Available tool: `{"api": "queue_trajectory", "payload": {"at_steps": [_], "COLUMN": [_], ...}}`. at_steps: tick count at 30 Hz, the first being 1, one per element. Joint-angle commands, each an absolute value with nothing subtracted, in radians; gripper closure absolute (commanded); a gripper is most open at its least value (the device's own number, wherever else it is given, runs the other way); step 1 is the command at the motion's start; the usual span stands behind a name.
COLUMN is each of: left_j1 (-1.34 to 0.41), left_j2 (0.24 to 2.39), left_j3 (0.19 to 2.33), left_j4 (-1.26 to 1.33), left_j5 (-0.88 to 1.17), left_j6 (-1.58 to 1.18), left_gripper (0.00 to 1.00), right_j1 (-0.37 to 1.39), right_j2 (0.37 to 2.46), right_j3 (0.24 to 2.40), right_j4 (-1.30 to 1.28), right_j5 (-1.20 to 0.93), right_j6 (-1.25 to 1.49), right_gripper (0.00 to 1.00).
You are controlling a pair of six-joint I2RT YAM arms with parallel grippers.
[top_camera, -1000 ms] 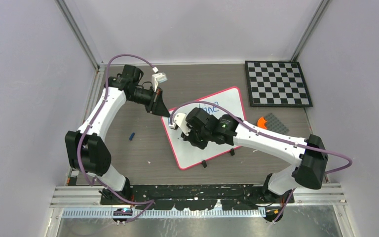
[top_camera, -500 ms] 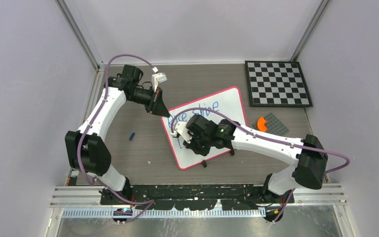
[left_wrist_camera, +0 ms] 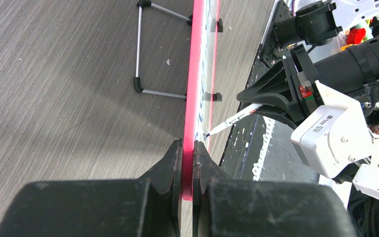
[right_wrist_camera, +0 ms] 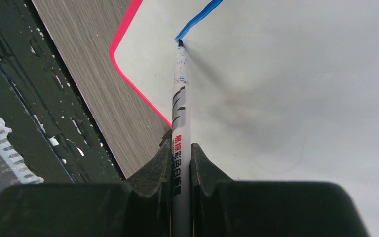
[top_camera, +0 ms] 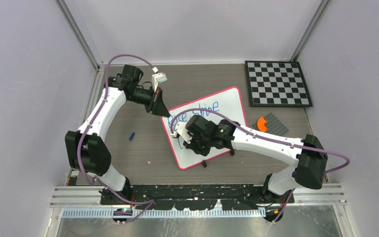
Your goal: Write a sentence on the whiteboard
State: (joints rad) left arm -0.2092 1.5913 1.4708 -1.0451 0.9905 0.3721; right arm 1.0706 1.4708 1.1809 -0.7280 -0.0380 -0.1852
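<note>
Rim of whiteboard (top_camera: 229,101) pinched tight in left tool (left_wrist_camera: 187,146); right tool (right_wrist_camera: 181,148) clamps marker (right_wrist_camera: 179,94), tip on sentence (right_wrist_camera: 198,19) stroke.

White arms (top_camera: 103,111), black joints (top_camera: 88,153) and jaws, purple cables (top_camera: 128,55).

Right claw (right_wrist_camera: 181,150), marker (right_wrist_camera: 180,98) shifted toward near edge of whiteboard (top_camera: 233,104); sentence (top_camera: 197,116) top line uncovered.

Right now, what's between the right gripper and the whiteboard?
A marker: the right gripper clamps it, and its tip meets the whiteboard at the end of a blue stroke, as the right wrist view shows.
</note>
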Motion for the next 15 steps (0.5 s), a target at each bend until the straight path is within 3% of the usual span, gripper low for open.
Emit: {"api": "queue_trajectory", "payload": {"at_steps": [1, 15], "left_j1": [-0.223, -0.222], "left_j2": [1.600, 1.590], "left_j3": [1.456, 1.457], "left_j4": [-1.015, -1.018], "left_j5": [0.891, 0.893], "left_j6": [0.388, 0.390], "left_gripper": [1.00, 1.00], "right_j1": [1.069, 1.059], "right_j2": [1.472, 1.466], "right_j3": [1.241, 1.280], "right_j4": [-0.704, -0.714], "right_j5": [0.040, 0.066], "right_j6": [-0.198, -0.205], "right_gripper": [1.00, 1.00]}}
